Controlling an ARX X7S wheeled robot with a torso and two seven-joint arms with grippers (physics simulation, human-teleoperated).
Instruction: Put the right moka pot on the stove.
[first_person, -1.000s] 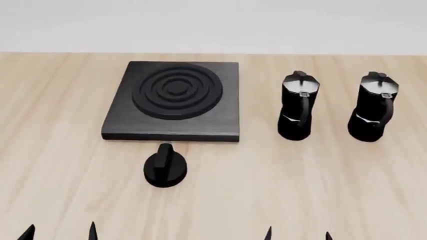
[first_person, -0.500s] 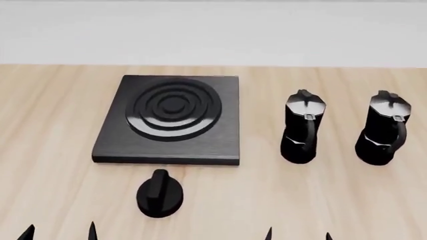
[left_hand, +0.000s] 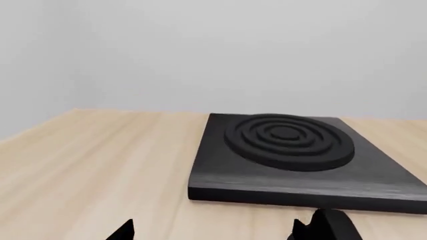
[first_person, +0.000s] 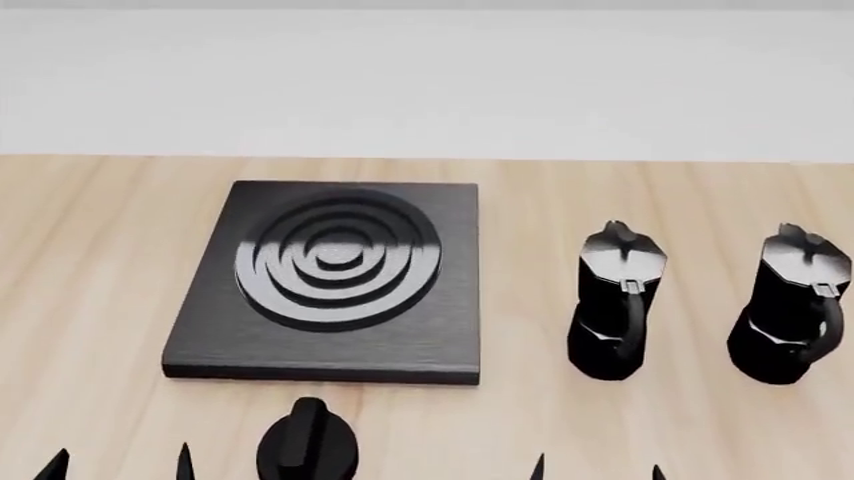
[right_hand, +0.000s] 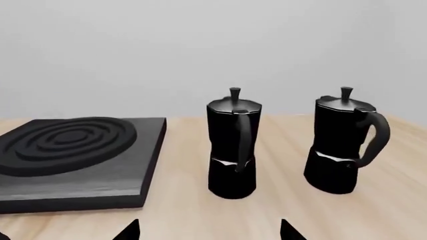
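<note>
Light wood counter (first_person: 80, 300), pale wall behind. Nearest us, at the counter's front edge, only fingertip points of both grippers show: left gripper (first_person: 118, 464) and right gripper (first_person: 597, 468) each have tips spread wide, nothing between them. Black knob (first_person: 308, 449) sits just in front of the stove (first_person: 334, 280), apart from it. Stove lies flat mid-counter, burner bare. Further toward the counter's right edge we see the twin pot (first_person: 614, 305), then the right moka pot (first_person: 791, 308), both upright, well apart from the stove.
</note>
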